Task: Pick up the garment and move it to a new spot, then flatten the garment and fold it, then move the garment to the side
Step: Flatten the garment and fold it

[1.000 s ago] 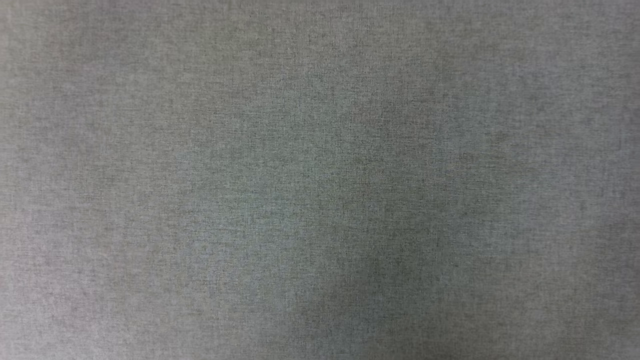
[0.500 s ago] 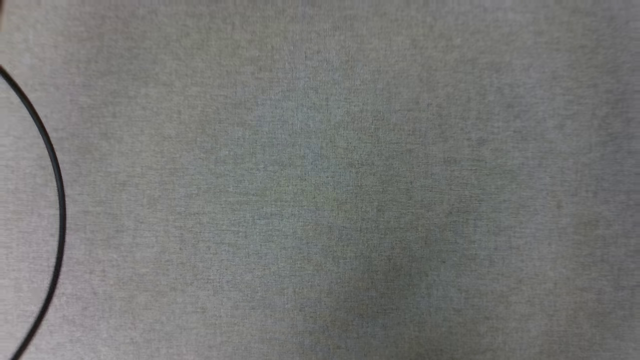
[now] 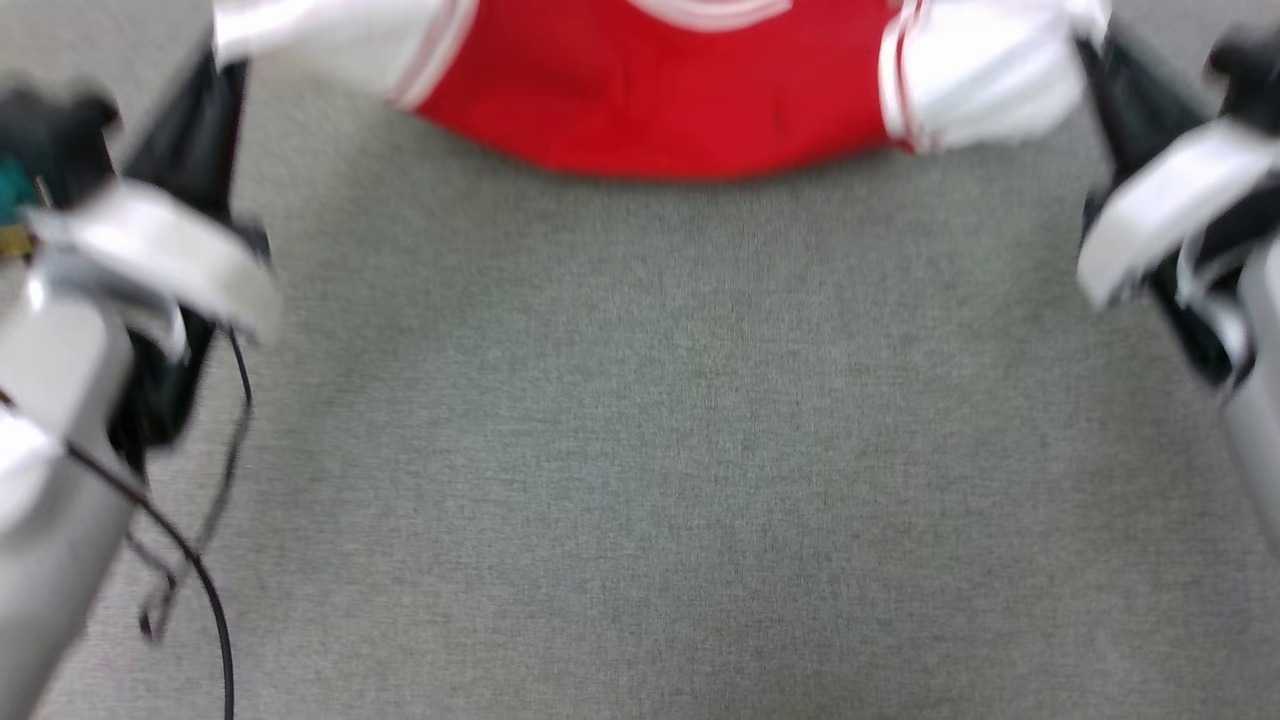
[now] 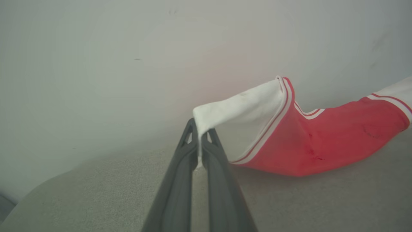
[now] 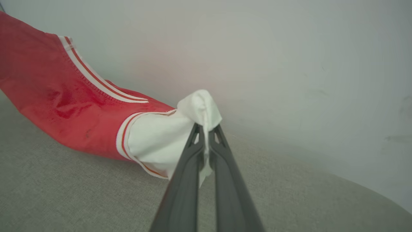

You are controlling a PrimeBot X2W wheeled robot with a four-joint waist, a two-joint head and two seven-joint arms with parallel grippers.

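Note:
The garment [image 3: 680, 100], a red T-shirt with white striped-trim sleeves, hangs stretched between my two grippers at the top of the head view, sagging in the middle just above the grey surface. My left gripper [image 3: 222, 60] is shut on the tip of one white sleeve [image 4: 238, 109]; in the left wrist view the gripper [image 4: 200, 129] has cloth pinched between its fingers. My right gripper [image 3: 1095, 50] is shut on the other white sleeve [image 5: 161, 138], with the cloth bunched over its tips [image 5: 206, 127]. The red body [image 5: 48, 83] droops toward the surface.
A grey woven surface [image 3: 660, 450] spreads below the shirt, with a rounded edge [image 4: 64, 175] in the wrist views. A pale wall [image 4: 128, 64] rises behind it. A thin black cable [image 3: 200, 580] hangs by my left forearm [image 3: 60, 400].
The head camera has moved: earlier it showed bare grey surface, then a black cable at the left; now both arms and the held garment are in it.

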